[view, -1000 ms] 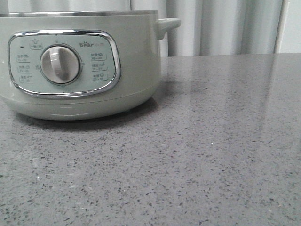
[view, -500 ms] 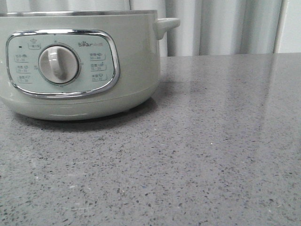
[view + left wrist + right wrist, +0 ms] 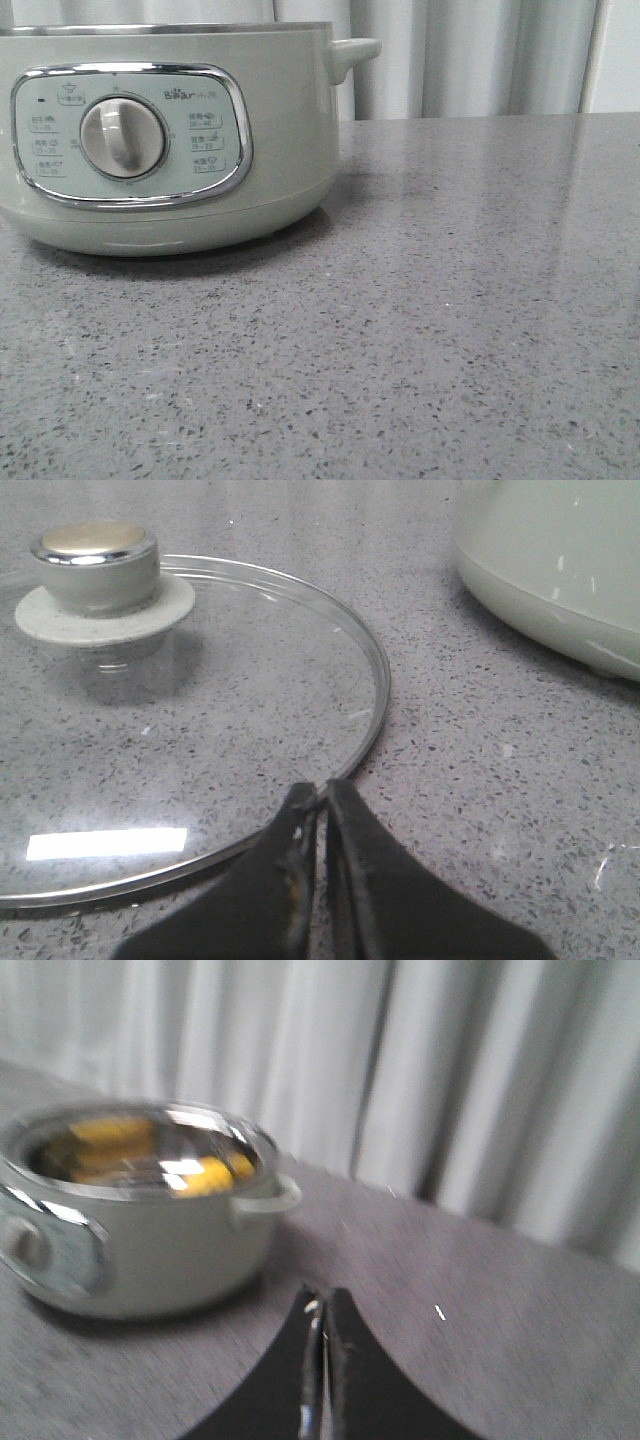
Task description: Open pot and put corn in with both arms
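The pale grey-green pot (image 3: 170, 140) fills the left of the front view, its dial panel facing me and no lid on its steel rim. From the right wrist camera the pot (image 3: 130, 1230) stands open with the yellow corn (image 3: 205, 1173) lying inside. The glass lid (image 3: 180, 730) with its round knob lies flat on the counter beside the pot (image 3: 560, 570). My left gripper (image 3: 322, 790) is shut and empty, its tips at the lid's edge. My right gripper (image 3: 322, 1300) is shut and empty, raised above the counter well clear of the pot.
The grey speckled counter (image 3: 450, 330) stretches from the pot to the right edge of the front view. Pale curtains (image 3: 470, 55) hang behind it. The pot's small side handle (image 3: 355, 50) sticks out to the right.
The pot has shifted slightly left in the front view over the last second. Nothing else there differs.
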Controlling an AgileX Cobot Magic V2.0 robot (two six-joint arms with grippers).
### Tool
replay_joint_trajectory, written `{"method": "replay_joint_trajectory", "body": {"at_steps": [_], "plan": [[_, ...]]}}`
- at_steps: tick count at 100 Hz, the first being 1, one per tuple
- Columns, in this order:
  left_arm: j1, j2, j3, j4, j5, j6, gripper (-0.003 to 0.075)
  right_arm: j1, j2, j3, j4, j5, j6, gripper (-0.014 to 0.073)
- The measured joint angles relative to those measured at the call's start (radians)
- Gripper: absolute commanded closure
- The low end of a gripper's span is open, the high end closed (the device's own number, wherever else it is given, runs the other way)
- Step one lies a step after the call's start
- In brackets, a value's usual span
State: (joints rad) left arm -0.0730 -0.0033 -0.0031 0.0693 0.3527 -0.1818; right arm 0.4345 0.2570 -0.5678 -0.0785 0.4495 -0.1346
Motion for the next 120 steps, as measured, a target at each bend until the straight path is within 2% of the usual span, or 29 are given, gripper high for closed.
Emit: {"method": "replay_joint_trajectory", "body": {"at_steps": [12,26,40,52,120], "plan": [[0.0,0.0,0.0,0.0,0.0,0.0,0.0738,-0.125,-0.017,0.141,-0.005,-0.038,0.0,0.065],[0.0,0.0,0.0,-0.002,0.0,0.0,0.0738,-0.274,-0.078,0.335,0.05,-0.129,0.0,0.065],[0.0,0.0,0.0,-0.002,0.0,0.0,0.0738,-0.361,-0.181,0.49,0.098,-0.145,0.0,0.065],[0.0,0.0,0.0,-0.002,0.0,0.0,0.0738,-0.379,-0.254,0.578,0.108,-0.145,0.0,0.065],[0.0,0.0,0.0,-0.002,0.0,0.0,0.0738,-0.38,-0.267,0.578,0.112,-0.118,0.0,0.065]]}}
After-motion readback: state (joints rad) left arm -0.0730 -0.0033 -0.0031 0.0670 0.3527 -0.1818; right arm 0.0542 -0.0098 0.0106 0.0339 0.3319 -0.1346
